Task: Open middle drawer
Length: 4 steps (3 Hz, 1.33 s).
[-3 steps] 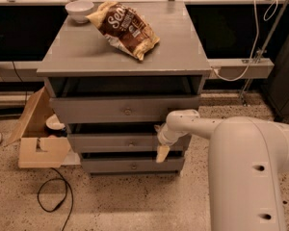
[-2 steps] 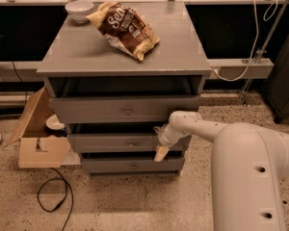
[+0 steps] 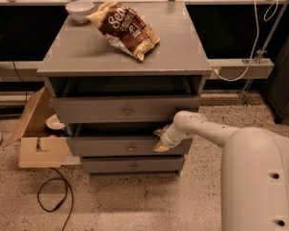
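Observation:
The middle drawer (image 3: 106,147) is the low grey front between two other drawers of the grey cabinet (image 3: 183,57), with a tiny round knob (image 3: 131,148) at its centre. It stands a little proud of the lowest drawer (image 3: 111,166). My gripper (image 3: 161,141) is at the right end of the middle drawer's front, at its top edge and well right of the knob. My white arm (image 3: 207,129) reaches in from the lower right.
The taller top drawer (image 3: 96,110) stands slightly out. A chip bag (image 3: 125,29) and a white bowl (image 3: 80,9) lie on the cabinet top. A cardboard box (image 3: 36,143) and a black cable (image 3: 53,196) are on the floor at the left.
The gripper stays at the right end of the middle drawer. The arm's bulky part has shifted slightly to the right in view. The drawer front has moved slightly outward.

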{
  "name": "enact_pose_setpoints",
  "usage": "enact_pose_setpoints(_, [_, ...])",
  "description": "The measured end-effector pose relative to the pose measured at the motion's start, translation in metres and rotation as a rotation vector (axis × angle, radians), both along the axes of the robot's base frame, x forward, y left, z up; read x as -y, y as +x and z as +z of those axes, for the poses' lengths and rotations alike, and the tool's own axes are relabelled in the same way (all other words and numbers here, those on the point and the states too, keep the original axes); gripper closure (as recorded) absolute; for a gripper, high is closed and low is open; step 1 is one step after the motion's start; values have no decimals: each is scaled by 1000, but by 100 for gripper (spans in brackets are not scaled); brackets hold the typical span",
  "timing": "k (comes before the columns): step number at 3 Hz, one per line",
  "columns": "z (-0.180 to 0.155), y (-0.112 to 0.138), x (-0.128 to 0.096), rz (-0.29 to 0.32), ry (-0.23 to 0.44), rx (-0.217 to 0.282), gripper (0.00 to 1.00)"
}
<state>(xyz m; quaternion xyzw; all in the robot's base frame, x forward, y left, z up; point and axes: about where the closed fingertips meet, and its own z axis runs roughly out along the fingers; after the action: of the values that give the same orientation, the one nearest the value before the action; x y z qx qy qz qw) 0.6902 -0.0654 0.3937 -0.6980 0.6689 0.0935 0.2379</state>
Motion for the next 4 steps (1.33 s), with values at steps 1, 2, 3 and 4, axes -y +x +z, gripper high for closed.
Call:
enact_pose_setpoints(1, [10,0,0,0,0,0,91])
enact_pose_setpoints(2, [12,0,0,0,0,0,100])
enact_pose_setpoints(3, [12,0,0,0,0,0,81])
enact_pose_setpoints(4, [10,-1,0,6,4,-5,50])
